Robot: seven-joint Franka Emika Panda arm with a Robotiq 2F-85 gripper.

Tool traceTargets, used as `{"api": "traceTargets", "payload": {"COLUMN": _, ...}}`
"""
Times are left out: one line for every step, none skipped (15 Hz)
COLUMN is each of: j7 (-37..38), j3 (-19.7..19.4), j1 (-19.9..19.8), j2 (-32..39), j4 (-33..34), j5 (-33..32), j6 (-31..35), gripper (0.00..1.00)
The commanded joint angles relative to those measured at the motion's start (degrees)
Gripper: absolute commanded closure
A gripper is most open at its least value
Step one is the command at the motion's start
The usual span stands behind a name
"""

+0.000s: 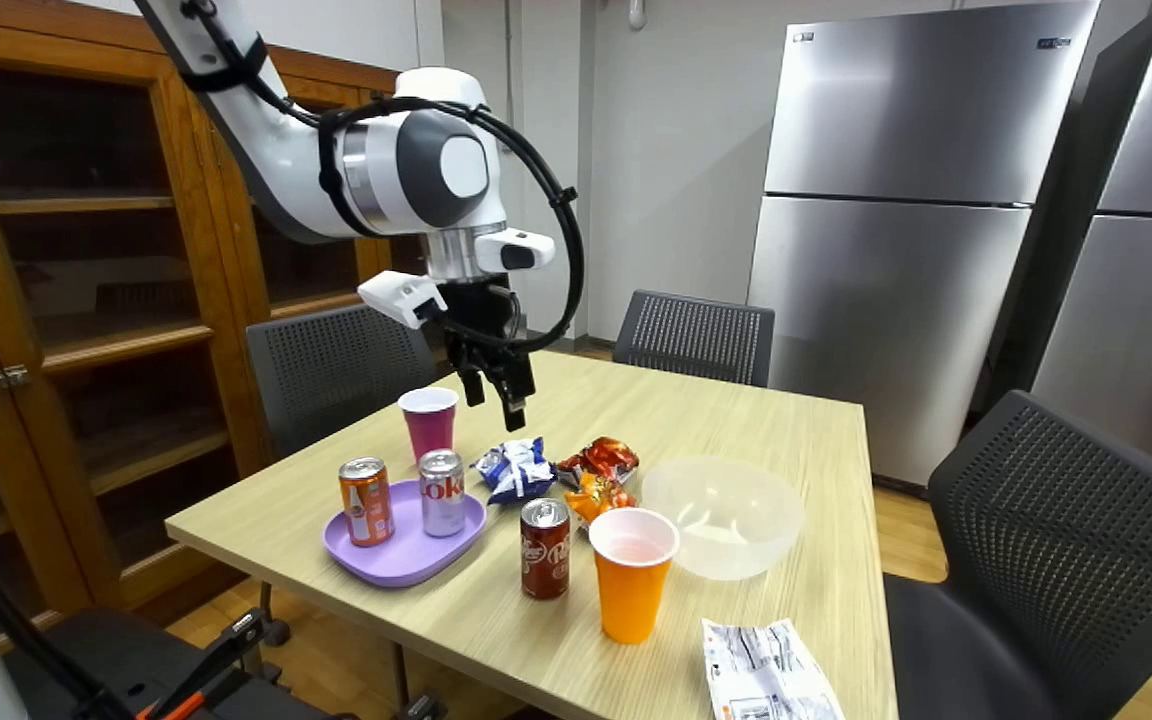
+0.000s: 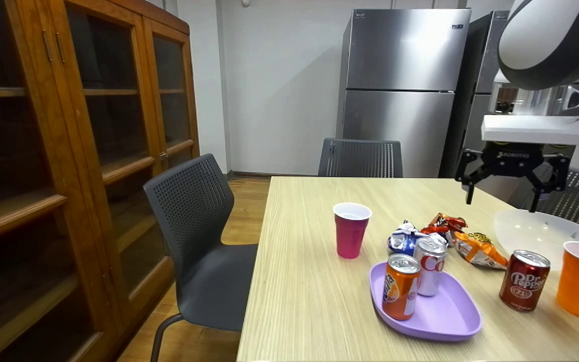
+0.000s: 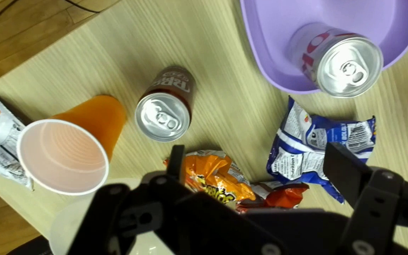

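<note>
Gripper [image 2: 501, 205]: pointing down in mid-air over the table [image 1: 726, 425], released; from where I stand its jaws are spread wide, with only air between them.
Blue-and-white bag [image 3: 303, 148]: lying crumpled near the middle of the table, below the gripper and among the things closest to it.
Red bag [image 1: 604, 457]: just beside it, nearer the fridges [image 2: 400, 100] than the orange bag [image 2: 478, 250], which it seems to touch.
Purple tray [image 2: 443, 322]: near the table edge farthest from the fridges; an orange can [image 2: 401, 286] stands at its edge nearest the wooden cabinet [image 2: 81, 201], a Coke can [image 1: 443, 495] at its edge nearest the blue-and-white bag.
Dr Pepper can [image 1: 545, 550]: upright, between the tray and an upright orange cup [image 1: 633, 590], touching neither.
Clear bowl [image 1: 736, 555]: toward the table edge opposite the cabinet, close to the orange bag; I cannot tell whether they touch.
Pink cup [image 2: 352, 236]: white inside, upright, toward the table's cabinet-side edge.
Silver packet [image 1: 766, 672]: lying flat near a table corner, past the orange cup.
Chairs [image 2: 204, 226]: dark ones stand by the table's edges.
</note>
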Motion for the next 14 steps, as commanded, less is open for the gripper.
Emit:
{"api": "traceTargets", "payload": {"j7": -5.78, "j3": -1.20, "j1": -3.17, "j2": -1.99, "j4": -1.06, "j5": 0.90, "j6": -0.45, "gripper": 0.00}}
{"api": "traceTargets", "payload": {"j7": -7.35, "j3": -1.72, "j1": -3.85, "j2": -1.58, "j4": -0.82, "j5": 1.11, "j6": -0.48, "gripper": 0.00}}
{"api": "traceTargets", "payload": {"j7": -8.52, "j3": -2.11, "j1": -4.37, "j2": -1.21, "j4": -0.47, "j5": 1.13, "j6": -0.91, "gripper": 0.00}}
{"api": "traceTargets", "payload": {"j7": -9.35, "j3": -2.45, "j1": -4.86, "j2": -0.74, "j4": -0.12, "j5": 1.11, "j6": -1.14, "gripper": 0.00}}
{"api": "traceTargets", "payload": {"j7": -6.47, "j3": -1.63, "j1": -4.47, "j2": -0.08, "j4": 0.03, "j5": 0.35, "j6": -0.19, "gripper": 0.00}}
{"api": "traceTargets", "payload": {"j7": -7.21, "j3": -1.99, "j1": -4.86, "j2": -0.04, "j4": 0.03, "j5": 0.34, "j6": -0.20, "gripper": 0.00}}
{"api": "traceTargets", "payload": {"j7": -7.57, "j3": -2.15, "j1": -5.08, "j2": -0.03, "j4": 0.03, "j5": 0.34, "j6": -0.20, "gripper": 0.00}}
{"api": "traceTargets", "payload": {"j7": -7.70, "j3": -2.19, "j1": -5.13, "j2": -0.03, "j4": 0.03, "j5": 0.34, "j6": -0.20, "gripper": 0.00}}
{"api": "traceTargets", "payload": {"j7": -7.71, "j3": -2.18, "j1": -5.13, "j2": -0.03, "j4": 0.03, "j5": 0.34, "j6": -0.20, "gripper": 0.00}}
{"api": "traceTargets", "payload": {"j7": -7.71, "j3": -2.17, "j1": -5.12, "j2": -0.03, "j4": 0.03, "j5": 0.34, "j6": -0.20, "gripper": 0.00}}
{"api": "traceTargets", "payload": {"j7": -7.71, "j3": -2.17, "j1": -5.13, "j2": -0.02, "j4": 0.03, "j5": 0.34, "j6": -0.20, "gripper": 0.00}}
{"api": "traceTargets", "payload": {"j7": -7.71, "j3": -2.17, "j1": -5.13, "j2": -0.02, "j4": 0.03, "j5": 0.34, "j6": -0.20, "gripper": 0.00}}
{"api": "traceTargets", "payload": {"j7": -6.73, "j3": -2.13, "j1": -5.28, "j2": 0.62, "j4": 0.26, "j5": -1.13, "j6": 0.55, "gripper": 0.00}}
{"api": "traceTargets", "payload": {"j7": -6.13, "j3": -2.24, "j1": -5.46, "j2": 1.73, "j4": 0.37, "j5": -2.09, "j6": 1.23, "gripper": 0.00}}
